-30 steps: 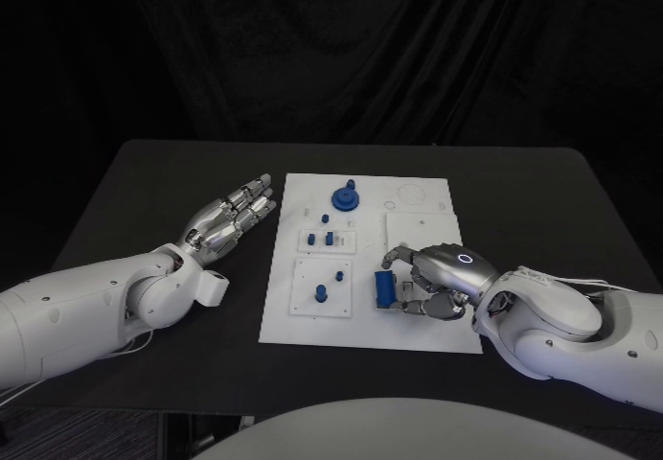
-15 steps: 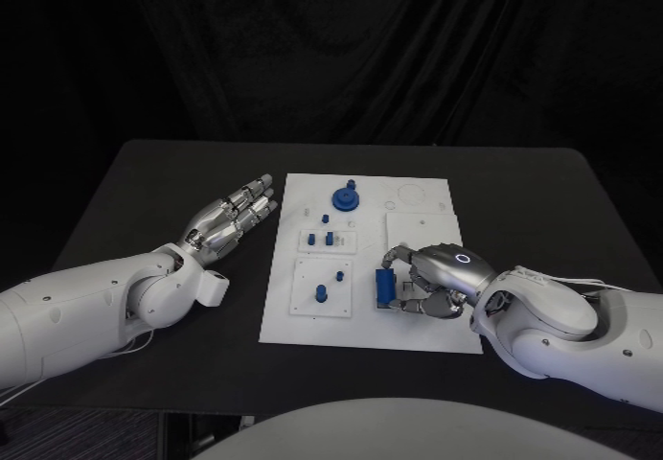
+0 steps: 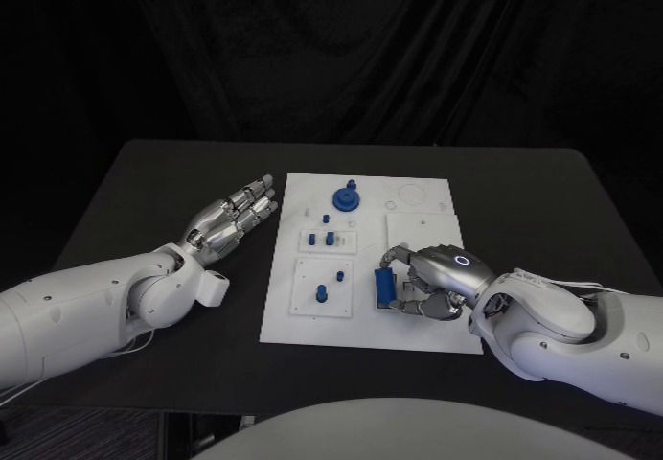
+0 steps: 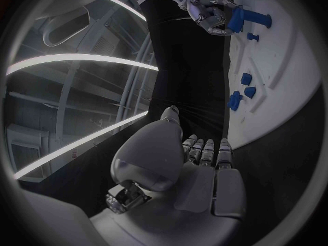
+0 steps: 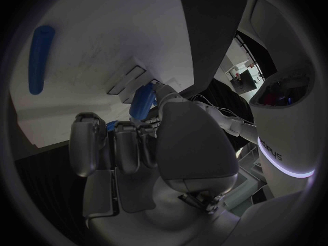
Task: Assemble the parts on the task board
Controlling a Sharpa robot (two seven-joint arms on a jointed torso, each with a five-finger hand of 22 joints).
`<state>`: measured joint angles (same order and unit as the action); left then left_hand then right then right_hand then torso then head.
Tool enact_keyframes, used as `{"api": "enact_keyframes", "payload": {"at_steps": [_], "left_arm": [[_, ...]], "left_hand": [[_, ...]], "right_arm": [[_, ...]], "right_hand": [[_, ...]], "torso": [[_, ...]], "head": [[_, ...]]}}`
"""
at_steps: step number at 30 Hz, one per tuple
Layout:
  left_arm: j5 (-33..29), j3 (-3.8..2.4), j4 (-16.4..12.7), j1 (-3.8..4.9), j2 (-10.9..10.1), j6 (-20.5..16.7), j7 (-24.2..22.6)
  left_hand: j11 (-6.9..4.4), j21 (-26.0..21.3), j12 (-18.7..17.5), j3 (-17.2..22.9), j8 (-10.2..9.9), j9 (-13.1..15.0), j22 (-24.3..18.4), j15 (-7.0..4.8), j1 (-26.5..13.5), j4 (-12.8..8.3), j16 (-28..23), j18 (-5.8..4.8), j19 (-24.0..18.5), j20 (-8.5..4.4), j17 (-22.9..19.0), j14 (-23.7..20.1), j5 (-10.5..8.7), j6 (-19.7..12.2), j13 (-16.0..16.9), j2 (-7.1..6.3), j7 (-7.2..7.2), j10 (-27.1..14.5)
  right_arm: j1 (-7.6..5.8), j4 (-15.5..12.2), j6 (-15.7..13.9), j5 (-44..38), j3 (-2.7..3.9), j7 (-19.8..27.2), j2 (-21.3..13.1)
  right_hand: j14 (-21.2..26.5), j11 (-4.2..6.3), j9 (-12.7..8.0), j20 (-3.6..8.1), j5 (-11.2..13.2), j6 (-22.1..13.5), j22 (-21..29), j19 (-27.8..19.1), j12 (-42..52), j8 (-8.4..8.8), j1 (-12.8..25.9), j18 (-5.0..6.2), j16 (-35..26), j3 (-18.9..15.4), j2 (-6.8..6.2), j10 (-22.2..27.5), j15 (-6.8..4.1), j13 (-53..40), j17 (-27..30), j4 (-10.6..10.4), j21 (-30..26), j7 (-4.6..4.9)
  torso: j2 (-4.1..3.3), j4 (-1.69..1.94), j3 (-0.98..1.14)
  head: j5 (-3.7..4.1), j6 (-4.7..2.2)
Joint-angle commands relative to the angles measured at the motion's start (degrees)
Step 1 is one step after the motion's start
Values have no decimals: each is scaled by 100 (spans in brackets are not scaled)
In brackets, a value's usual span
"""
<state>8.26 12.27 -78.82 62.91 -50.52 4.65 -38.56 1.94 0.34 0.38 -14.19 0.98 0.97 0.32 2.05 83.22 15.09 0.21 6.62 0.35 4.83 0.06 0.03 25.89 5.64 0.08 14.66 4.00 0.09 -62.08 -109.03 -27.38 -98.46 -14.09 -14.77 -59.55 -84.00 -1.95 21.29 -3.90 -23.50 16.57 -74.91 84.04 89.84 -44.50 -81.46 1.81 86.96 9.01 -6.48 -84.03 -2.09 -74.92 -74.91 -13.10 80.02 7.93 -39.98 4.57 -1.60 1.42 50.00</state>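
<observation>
My right hand curls over the near right part of the task board, fingers wrapped round a blue block, an upright oblong part. Block sits at the hand's inner side, toward the board's middle, gripped between thumb and fingers. From the left wrist camera the same block shows in that hand, a separate rounded peg standing on the board beside it. Right wrist view: fingers folded down, a blue piece just ahead of them against the white plate; a long blue peg stands farther out on the board, apart from the hand.

Right forearm comes in low from the near right, wrist bent, palm facing the board.

My left hand is just beside the board's left edge, at the black table, fingers straight and slightly spread, holding nothing, pointing away from me toward the far side. Cannot tell whether it touches the tabletop.

Outward on the board: a small peg and a second rounded peg stand in a raised white sub-plate left of the held block. Beyond that, a cluster of small blue pieces on another sub-plate. At the far end, a round blue disc with a post. Board is matt white, flat, rectangular, with shallow recesses at its far right; parts are smooth blue; hands silver metal, arms glossy white shell
</observation>
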Motion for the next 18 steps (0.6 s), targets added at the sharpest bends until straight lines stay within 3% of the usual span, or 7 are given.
{"api": "enact_keyframes", "payload": {"at_steps": [1,4,8,10,12,18], "left_arm": [[4,-5,-6,-11,8,84,-39],[4,-5,-6,-13,6,88,-35],[4,-5,-8,-15,2,92,-30],[4,-5,-8,-16,2,93,-27],[4,-5,-8,-17,2,97,-23],[4,-5,-12,-19,-1,112,-11]], "left_hand": [[36,-10,-38,16,7,4,5,25,58,-30,-21,30,-7,42,-6,-3,34,-2,-8,9,49,-9],[42,-10,-38,20,5,3,7,30,59,-32,-21,33,-6,50,-6,-3,36,-9,-8,16,56,-9],[42,-10,-38,20,5,3,7,30,59,-32,-21,33,-6,50,-6,-3,36,-9,-8,16,56,-9],[47,-9,-38,23,5,2,7,32,59,-32,-21,35,-6,54,-6,-3,35,-10,-8,21,60,-9],[47,-9,-38,23,5,2,7,32,59,-32,-21,35,-6,54,-6,-3,35,-10,-8,21,60,-9],[82,-4,-38,31,4,2,14,81,53,-34,-21,43,1,109,-6,-3,32,-12,-8,38,92,-9]], "right_arm": [[32,-2,-99,-168,-13,-51,2],[34,-5,-156,-197,-13,-57,0],[35,-8,-238,-212,-13,-33,-3],[35,-7,-267,-216,-13,-12,-4],[36,-7,-300,-219,-13,19,-5],[36,-7,-342,-223,-13,71,-10]], "right_hand": [[-397,-24,-2,-30,-28,48,-1198,260,16,-33,-58,52,-16,10,-11,-597,19,-1508,-592,44,7,1],[-396,-13,-39,-23,-200,78,-1200,263,16,-95,-61,50,-16,37,-17,-597,9,-1508,-590,81,15,-10],[-400,-6,-97,-13,-652,150,-1210,274,16,-184,-64,43,-14,115,-19,-597,0,-1508,-598,133,44,-16],[-404,1,-163,-5,-1166,221,-1219,286,16,-227,-39,36,-11,224,-34,-597,-7,-1508,-604,162,73,-18],[-405,-1,-218,-4,-1376,254,-1227,295,16,-238,13,30,-13,297,-52,-597,-7,-1508,-601,162,96,-16],[-412,-32,-329,-14,-1689,420,-1242,315,16,-256,199,18,-15,424,-74,-597,12,-1508,-605,92,145,-6]], "torso": [[-3,0,1],[-1,-3,1],[1,-10,1],[-1,-10,1],[-4,-8,1],[-2,2,1]], "head": [[2,0],[-3,0],[-19,0],[-21,0],[-21,0],[-22,0]]}}
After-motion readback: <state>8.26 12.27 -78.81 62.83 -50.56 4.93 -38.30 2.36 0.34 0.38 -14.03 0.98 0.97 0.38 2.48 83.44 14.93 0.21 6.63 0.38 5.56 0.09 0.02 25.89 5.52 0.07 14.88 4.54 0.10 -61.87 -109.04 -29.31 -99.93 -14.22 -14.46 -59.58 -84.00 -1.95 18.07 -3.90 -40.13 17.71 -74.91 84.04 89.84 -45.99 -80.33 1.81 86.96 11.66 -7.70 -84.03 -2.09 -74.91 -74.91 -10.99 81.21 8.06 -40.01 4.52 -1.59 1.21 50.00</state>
